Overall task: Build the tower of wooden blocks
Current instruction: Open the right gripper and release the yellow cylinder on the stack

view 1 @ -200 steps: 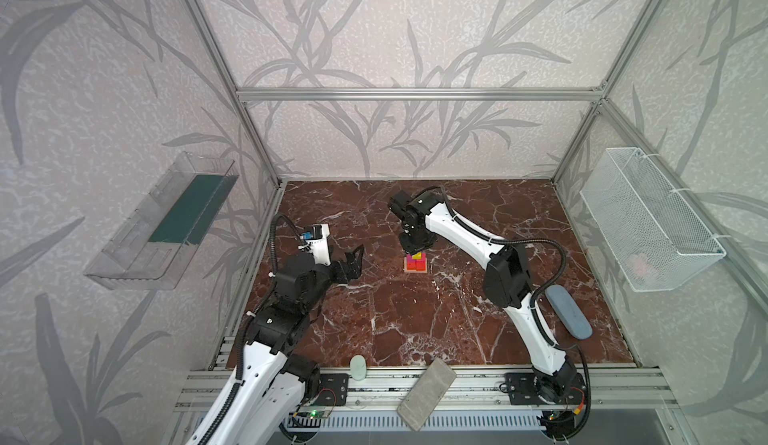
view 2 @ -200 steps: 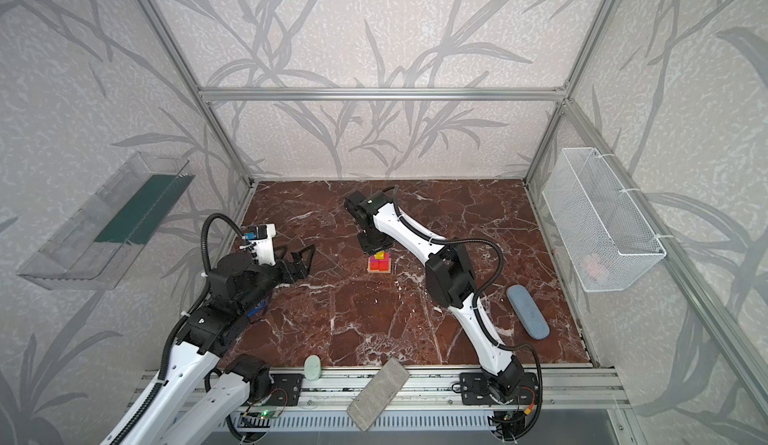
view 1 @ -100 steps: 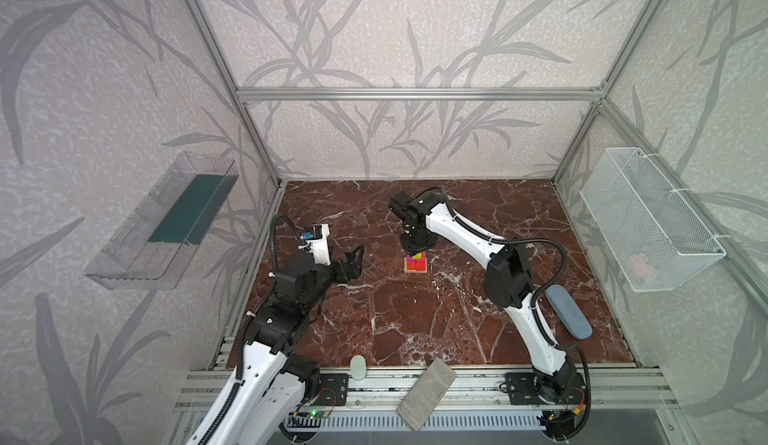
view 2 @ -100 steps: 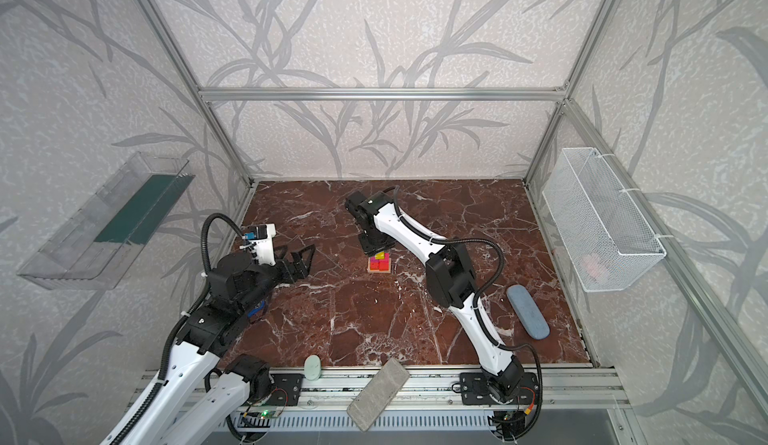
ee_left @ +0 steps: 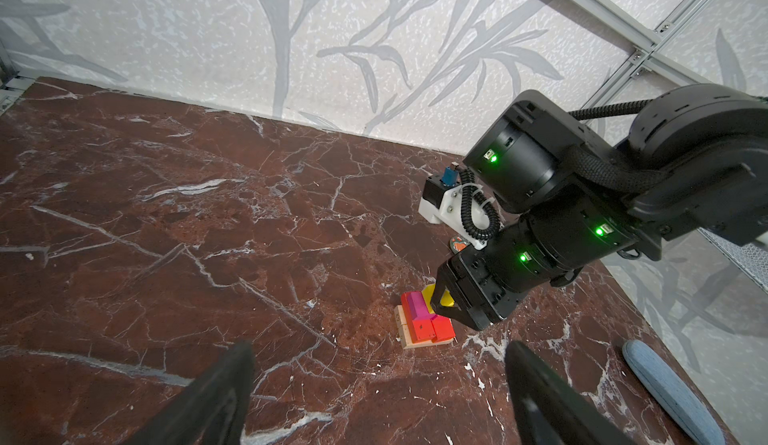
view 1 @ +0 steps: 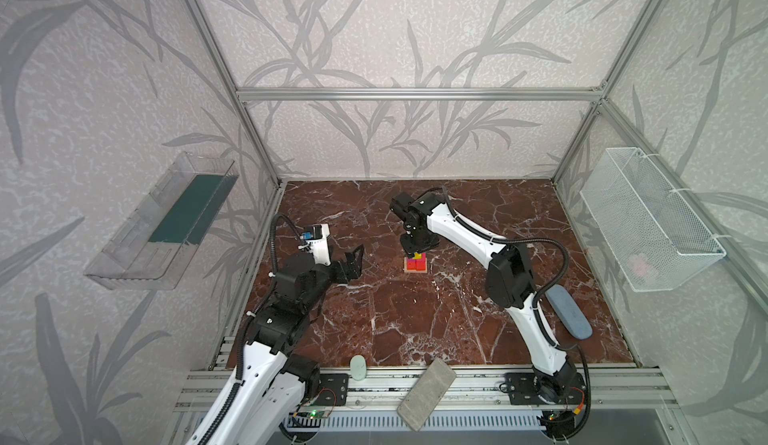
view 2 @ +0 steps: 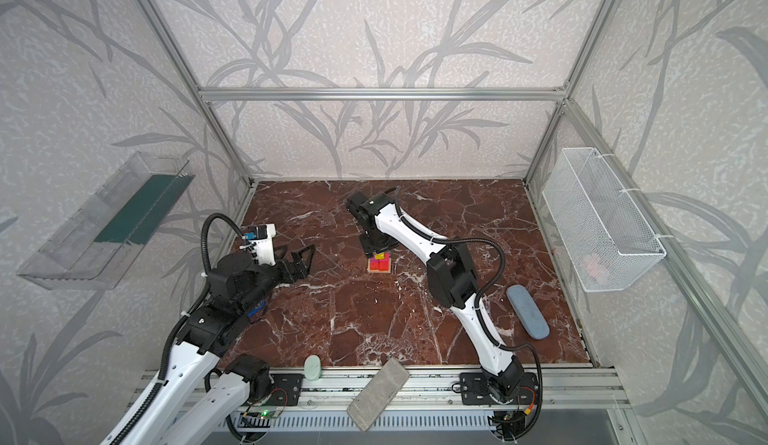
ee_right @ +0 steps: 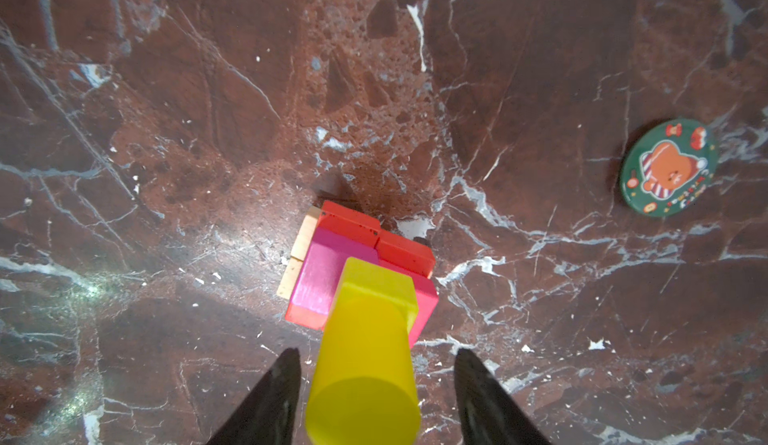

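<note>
Hardly anything has shifted in the top views over the last second — both arms and the tower (view 1: 416, 265) sit where they did. From my end, the right gripper (ee_right: 376, 351) is poised straight over the stack near the middle of the marble table (view 1: 415, 330). Its black fingers (ee_right: 278, 389) are parted with a clear gap on either side of the yellow cylinder (ee_right: 365, 380), touching nothing. That cylinder stands upright on the yellow cube (ee_right: 386, 285), which rests on the magenta cubes (ee_right: 324, 276). Below them lie the red rectangles (ee_right: 374, 235) and, at the bottom, the tan bars (ee_right: 301, 243). The left gripper (ee_left: 374, 397) hangs well to the left of the tower, jaws spread wide and empty. On the left wall a clear plastic bin (view 1: 137, 264) holds a dark green sheet (view 1: 191, 210). On the right wall a white wire basket (view 1: 648, 214) holds something pale pink (view 1: 642, 264) — too blurred for me to name. A grey brick (view 1: 426, 399) lies across the front rail, outside either container.
</note>
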`<control>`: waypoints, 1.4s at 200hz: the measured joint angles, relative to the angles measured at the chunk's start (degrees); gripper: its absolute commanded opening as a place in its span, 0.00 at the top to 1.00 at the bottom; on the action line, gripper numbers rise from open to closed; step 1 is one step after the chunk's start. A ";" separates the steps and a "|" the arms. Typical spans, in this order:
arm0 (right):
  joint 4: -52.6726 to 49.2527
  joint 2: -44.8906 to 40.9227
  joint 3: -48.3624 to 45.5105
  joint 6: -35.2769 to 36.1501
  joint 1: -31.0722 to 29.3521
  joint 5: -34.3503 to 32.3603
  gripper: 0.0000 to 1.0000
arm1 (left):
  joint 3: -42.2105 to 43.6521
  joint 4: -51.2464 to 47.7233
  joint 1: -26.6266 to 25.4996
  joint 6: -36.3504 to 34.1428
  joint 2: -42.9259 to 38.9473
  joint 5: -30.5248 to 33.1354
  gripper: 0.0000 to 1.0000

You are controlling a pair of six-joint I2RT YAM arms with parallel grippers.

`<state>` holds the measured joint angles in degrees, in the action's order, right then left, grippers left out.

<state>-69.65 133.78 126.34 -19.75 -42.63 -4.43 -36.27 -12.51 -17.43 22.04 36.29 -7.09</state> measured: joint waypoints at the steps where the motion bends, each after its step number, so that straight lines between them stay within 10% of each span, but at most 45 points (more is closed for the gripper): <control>1: 0.00 -0.02 -0.04 -0.02 0.00 0.00 0.35 | 0.00 0.02 0.00 0.00 0.00 0.00 0.08; 124: 10.91 -24.17 -22.91 -1.73 0.00 2.62 0.21 | -0.02 0.00 -0.02 0.00 2.10 -0.42 0.16; 153: 17.18 -33.97 -34.25 -2.40 0.17 3.43 0.49 | -0.02 0.22 -0.02 0.11 4.94 -2.14 0.34; 190: 28.98 -43.06 -50.05 -5.09 2.29 6.67 1.00 | -0.26 1.22 -0.07 0.87 10.34 -5.38 0.79; 227: 38.38 -43.56 -57.92 -7.65 5.64 10.54 1.00 | -1.09 3.37 -0.09 2.34 16.68 -8.94 0.98; 280: 48.96 -37.99 -59.23 -9.68 8.74 17.55 1.00 | -1.73 4.66 -0.09 3.10 21.03 -9.53 1.00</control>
<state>-20.69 95.79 67.11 -29.43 -33.89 13.13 -38.00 -7.86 -17.52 25.15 57.32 -16.62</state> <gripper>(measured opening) 0.046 0.048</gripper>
